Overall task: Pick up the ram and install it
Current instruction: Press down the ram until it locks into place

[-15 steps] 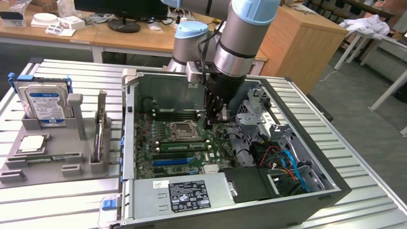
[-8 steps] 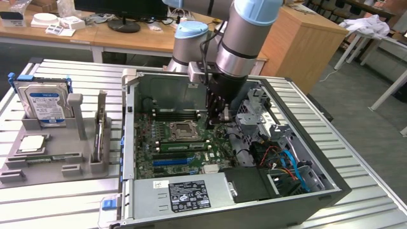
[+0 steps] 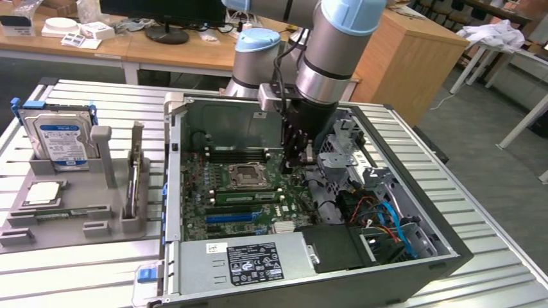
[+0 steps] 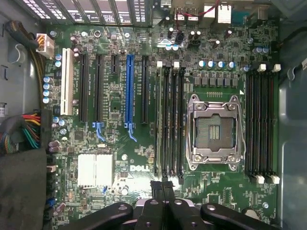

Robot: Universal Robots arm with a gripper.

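Hovering closed and empty, the gripper (image 4: 162,188) is hanging by one end of the ram (image 3: 244,196), which is standing seated beside the processor socket (image 3: 246,173), probably light, stiff, fragile, best pinched by its edges.

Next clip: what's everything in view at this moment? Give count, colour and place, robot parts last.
table: one, silver, slatted, under everything
computer case: one, dark grey, open, on the table
motherboard: one, green, inside the case
CPU socket: one, silver, mid-board
blue slot: one, blue, among black slots
ram sticks: two, green; one seated beside the CPU socket, the other lying in the tray's front holder
power supply: one, silver, in the case
tray: one, grey, exterior view's left of the case
hard drive: one, blue-labelled, upright in the tray
expansion card: one, on edge in the tray
arm: one, silver and light blue, reaching into the case
gripper: one, black, shut, over the board
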